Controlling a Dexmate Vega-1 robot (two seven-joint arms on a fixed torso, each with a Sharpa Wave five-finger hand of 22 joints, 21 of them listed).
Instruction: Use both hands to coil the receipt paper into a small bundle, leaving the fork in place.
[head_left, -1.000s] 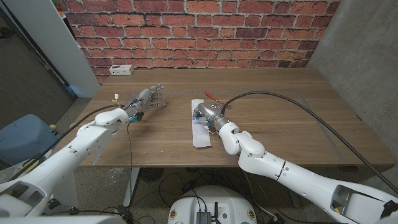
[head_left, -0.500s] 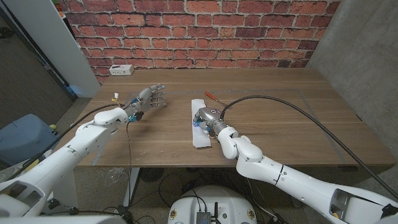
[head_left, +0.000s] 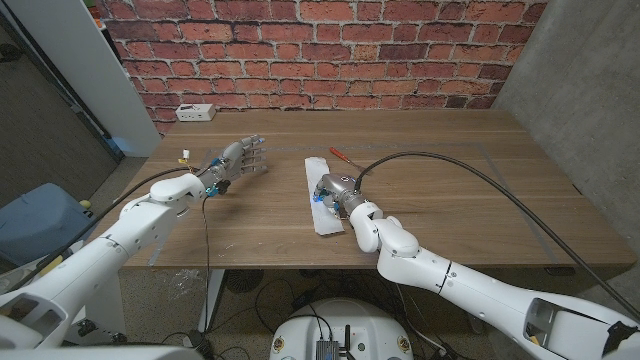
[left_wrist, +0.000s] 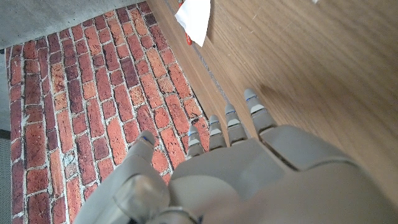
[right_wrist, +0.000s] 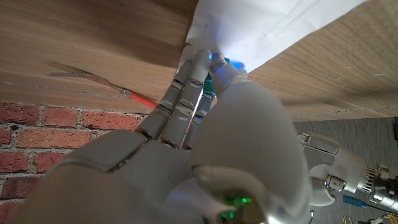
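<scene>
**Right hand on the receipt strip, left hand waiting off to the side**

The receipt paper (head_left: 321, 196) lies as a long white strip at the middle of the wooden table (head_left: 450, 180), its long axis running from the near edge away toward the brick wall. The right hand (head_left: 331, 190) sits on top of the strip about midway along its length. In the right wrist view its fingers (right_wrist: 186, 93) are pressed together side by side, with the tips meeting the paper's edge and the thumb close beside them. Whether they pinch the paper or only press on it, I cannot tell.

The fork (head_left: 343, 156), with its red handle, lies just beyond the right hand, near the strip's far end but beside it, not on it. Any rolling toward the far end would, in my judgement, bring the bundle close to the fork.

The left hand (head_left: 238, 160) hovers well apart from the strip, to its left, holding nothing, its fingers straight and slightly spread. The paper lies to that hand's right, so the right hand is plainly the nearer one. The left must cross toward the strip before both can coil it.

No writing on the receipt can be read. A white power strip (head_left: 195, 112) rests at the far left of the table, with no legible label.
</scene>
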